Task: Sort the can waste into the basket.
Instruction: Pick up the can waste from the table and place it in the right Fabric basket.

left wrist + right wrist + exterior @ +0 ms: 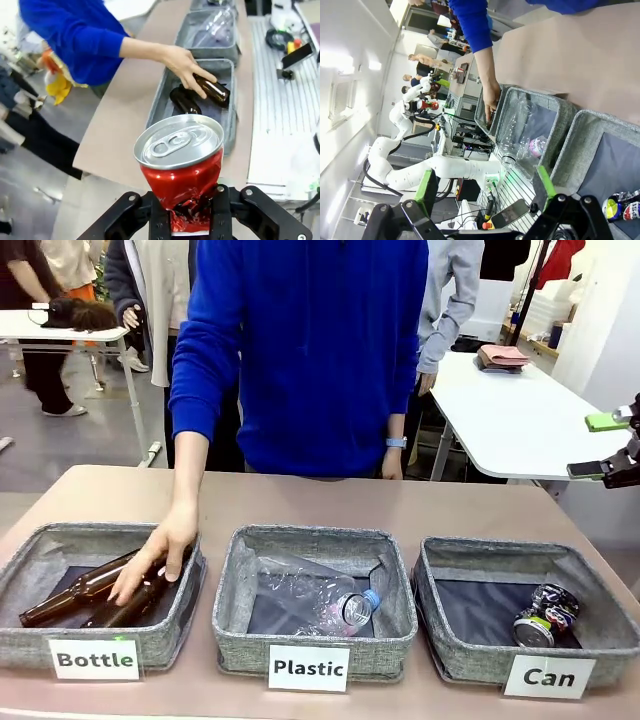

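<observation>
In the left wrist view my left gripper is shut on the dented red can. Its silver top faces the camera, high above the table's left end. The dark printed can lies on its side in the front right corner of the grey basket labelled "Can". The right wrist view shows that dark can too, inside the "Can" basket. My right gripper hangs open at the picture's right edge, above and behind that basket. Nothing sits between its green pads.
A person in a blue top reaches a hand onto brown bottles in the "Bottle" basket. The "Plastic" basket in the middle holds clear bottles. A white table stands behind on the right.
</observation>
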Robot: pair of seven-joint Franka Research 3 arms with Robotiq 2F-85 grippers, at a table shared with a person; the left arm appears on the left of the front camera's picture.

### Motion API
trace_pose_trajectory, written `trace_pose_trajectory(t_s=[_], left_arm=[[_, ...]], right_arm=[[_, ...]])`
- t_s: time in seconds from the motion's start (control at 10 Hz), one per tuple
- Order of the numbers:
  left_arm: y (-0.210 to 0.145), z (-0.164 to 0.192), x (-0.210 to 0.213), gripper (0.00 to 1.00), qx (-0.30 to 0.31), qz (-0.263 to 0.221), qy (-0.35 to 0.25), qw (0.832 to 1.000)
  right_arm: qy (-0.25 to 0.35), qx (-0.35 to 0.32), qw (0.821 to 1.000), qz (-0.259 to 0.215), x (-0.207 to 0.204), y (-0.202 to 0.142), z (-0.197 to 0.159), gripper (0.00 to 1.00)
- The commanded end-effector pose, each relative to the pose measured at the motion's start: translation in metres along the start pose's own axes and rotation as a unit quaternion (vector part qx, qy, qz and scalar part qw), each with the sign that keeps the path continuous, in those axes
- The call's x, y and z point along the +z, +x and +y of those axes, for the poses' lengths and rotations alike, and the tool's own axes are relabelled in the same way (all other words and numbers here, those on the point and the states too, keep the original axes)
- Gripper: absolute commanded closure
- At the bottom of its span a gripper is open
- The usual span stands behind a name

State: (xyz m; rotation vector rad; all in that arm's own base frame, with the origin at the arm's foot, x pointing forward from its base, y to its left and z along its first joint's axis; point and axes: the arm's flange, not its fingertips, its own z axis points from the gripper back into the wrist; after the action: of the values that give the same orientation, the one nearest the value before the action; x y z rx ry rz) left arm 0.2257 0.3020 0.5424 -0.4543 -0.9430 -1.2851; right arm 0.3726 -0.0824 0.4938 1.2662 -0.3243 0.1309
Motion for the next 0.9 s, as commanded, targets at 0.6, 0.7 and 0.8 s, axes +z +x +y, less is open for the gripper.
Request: trace_pose_trajectory(t_s=[0.6,0.7,0.8], left_arm=[[-0.041,0.004,0.033,1.00,0.036,-0.067,0.061,0.995],[-0.023,0.021,0.013,1.00,0.043,-0.094,0.065,0.993],[0.004,0.042,-0.022,1.00,0.054,-0.121,0.061,0.989]], right_arm=[[0.001,0.009,1.000,0.007,0.003,-0.001,0.000,0.00],[0.001,0.009,1.000,0.007,0.003,-0.001,0.000,0.00],[0.001,0.009,1.000,0.007,0.003,-0.001,0.000,0.00]])
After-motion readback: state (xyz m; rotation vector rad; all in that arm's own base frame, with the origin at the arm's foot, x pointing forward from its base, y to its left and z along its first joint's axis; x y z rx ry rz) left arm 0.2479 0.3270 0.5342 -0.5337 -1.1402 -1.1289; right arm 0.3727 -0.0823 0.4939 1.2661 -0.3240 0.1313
